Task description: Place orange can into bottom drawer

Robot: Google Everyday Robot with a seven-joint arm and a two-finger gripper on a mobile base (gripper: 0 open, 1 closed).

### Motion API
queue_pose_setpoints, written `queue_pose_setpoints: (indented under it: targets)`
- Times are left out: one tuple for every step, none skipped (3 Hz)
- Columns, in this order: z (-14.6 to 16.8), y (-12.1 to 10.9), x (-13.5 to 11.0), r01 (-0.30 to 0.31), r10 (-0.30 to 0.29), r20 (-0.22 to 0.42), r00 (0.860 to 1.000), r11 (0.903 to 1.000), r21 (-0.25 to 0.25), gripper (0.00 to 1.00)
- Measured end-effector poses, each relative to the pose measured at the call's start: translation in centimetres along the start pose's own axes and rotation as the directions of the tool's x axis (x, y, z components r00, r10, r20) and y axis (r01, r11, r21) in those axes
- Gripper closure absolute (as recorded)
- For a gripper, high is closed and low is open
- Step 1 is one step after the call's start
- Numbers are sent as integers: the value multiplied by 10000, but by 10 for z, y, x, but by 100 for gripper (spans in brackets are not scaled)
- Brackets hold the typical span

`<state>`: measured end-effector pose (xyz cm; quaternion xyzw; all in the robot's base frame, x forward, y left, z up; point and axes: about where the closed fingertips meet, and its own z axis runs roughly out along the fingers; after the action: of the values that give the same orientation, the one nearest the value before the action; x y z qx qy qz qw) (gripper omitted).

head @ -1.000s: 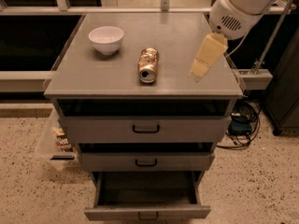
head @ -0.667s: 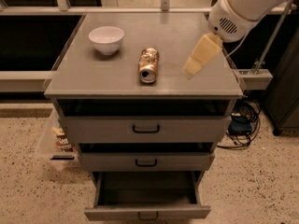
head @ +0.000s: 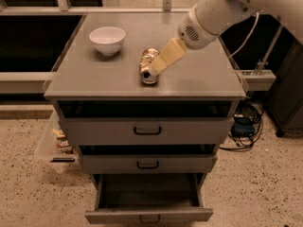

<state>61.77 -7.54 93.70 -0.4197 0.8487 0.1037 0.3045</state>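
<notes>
Jutting out toward the camera at the foot of the grey cabinet, the bottom drawer (head: 180, 215) stands pulled open, its dark inside bare, just as it stood a second ago. Above it the middle drawer (head: 189, 164) and the top drawer (head: 199, 130) each show a dark gap along the upper edge. A clear bin (head: 49, 148) with some packets sits on the speckled floor (head: 265, 193) to the left of the cabinet, and a tangle of cables (head: 244, 126) lies to the right.

On the cabinet top (head: 203, 77), the orange can (head: 146, 63) lies on its side near the middle, one silver end turned toward the front edge. It has not moved since the earlier frames.

What has changed is the arm. A second ago the gripper (head: 158, 65) hung over the right part of the top, well apart from the can. Now it has swung left, and its tan tip slants down from the white wrist (head: 201, 25) to overlap the can's right side near the front end. Whether it touches the can, and whether the claw is released or clenched, I cannot tell from this angle.

Farther back and to the left, the white bowl (head: 107, 39) sits upright, apart from the can and unmoved. Behind the cabinet runs a pale rail (head: 118, 8).
</notes>
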Motion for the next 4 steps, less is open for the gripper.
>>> queue_pose_setpoints:
  targets:
    - [2, 0, 0, -58, 58, 18, 10000, 10000, -13, 0]
    - [4, -1, 3, -271, 270, 98, 9996, 9996, 54, 0]
    - [25, 2, -5, -48, 47, -6, 10000, 9999, -153, 0]
    - [50, -2, -11, -22, 16, -188, 9998, 9996, -286, 0]
